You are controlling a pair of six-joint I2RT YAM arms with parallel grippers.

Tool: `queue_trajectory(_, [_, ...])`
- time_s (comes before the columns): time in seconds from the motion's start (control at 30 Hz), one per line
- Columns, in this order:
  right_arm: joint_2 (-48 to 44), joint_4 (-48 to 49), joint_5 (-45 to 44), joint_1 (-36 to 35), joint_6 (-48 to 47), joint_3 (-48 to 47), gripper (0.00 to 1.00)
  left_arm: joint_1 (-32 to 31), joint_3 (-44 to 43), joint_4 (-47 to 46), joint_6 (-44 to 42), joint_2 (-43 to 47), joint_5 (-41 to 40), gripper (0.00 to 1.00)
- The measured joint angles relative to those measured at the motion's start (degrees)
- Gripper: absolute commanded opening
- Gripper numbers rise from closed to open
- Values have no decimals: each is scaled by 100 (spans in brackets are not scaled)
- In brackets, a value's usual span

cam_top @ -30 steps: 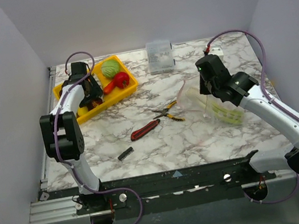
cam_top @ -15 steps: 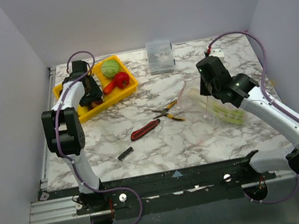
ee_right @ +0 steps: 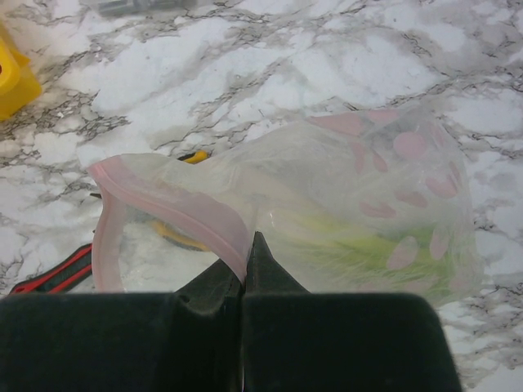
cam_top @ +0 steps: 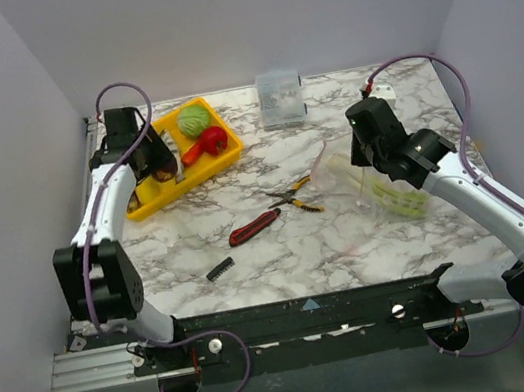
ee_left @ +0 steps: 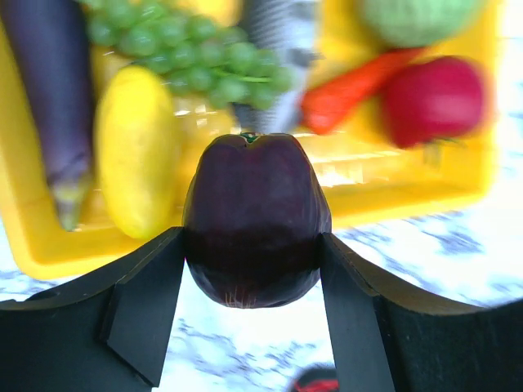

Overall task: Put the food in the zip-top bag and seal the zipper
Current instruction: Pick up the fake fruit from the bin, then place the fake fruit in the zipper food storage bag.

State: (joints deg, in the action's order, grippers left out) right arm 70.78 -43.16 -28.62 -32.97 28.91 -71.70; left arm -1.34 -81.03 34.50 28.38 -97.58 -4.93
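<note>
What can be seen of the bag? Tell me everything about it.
The bag is thin, clear, crinkly plastic printed with pink petal shapes, with a pinkish zipper strip along its mouth. The mouth gapes open, unsealed, facing left in the right wrist view. The right pincer is shut on the mouth's rim and holds that edge up; the rest lies on the marble table. A pale green celery stalk lies inside.
</note>
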Motion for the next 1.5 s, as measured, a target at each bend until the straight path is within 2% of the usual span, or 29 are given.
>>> queue_trajectory(0.07, [2,13,2,0,26,0,0,-35,313,-339,157,715,603,21])
queue_trajectory(0.1, [2,15,7,0,44,0,0,-35,313,-339,157,715,603,20])
queue_trajectory(0.13, [4,22,22,0,66,0,0,-142,601,-505,271,1375,896,20])
queue_trajectory(0.27, [4,28,109,0,162,0,0,-658,1499,-1438,686,2465,1893,18])
queue_trajectory(0.4, [4,28,219,0,328,0,0,-1652,2627,-2667,1143,3230,2393,20])
queue_trajectory(0.53, [4,33,396,0,520,0,0,-3071,3888,-4315,1480,3873,2498,22])
queue_trajectory(0.67, [-7,59,603,0,645,0,0,-3775,4280,-5512,1467,3821,2284,21])
queue_trajectory(0.8, [-50,118,752,4,752,0,0,-4063,4120,-6319,1473,3318,2111,21])
queue_trajectory(1.07, [-195,162,859,4,1016,0,0,-4409,3648,-6918,1672,2253,1884,21])
queue_trajectory(1.17, [-297,245,916,7,1169,0,0,-4472,3493,-6887,1740,1963,1886,27])
queue_trajectory(1.23, [-369,345,994,9,1274,4,0,-4555,3324,-6771,1764,1797,1867,35])
queue_trajectory(1.4, [-498,531,1078,26,1434,57,0,-4756,2929,-6393,1777,1604,1818,78])
queue_trajectory(1.43, [-501,551,1075,39,1453,57,0,-4765,2889,-6321,1775,1593,1810,84])
queue_trajectory(1.5, [-503,595,1086,42,1475,68,0,-4767,2822,-6133,1755,1591,1788,88])
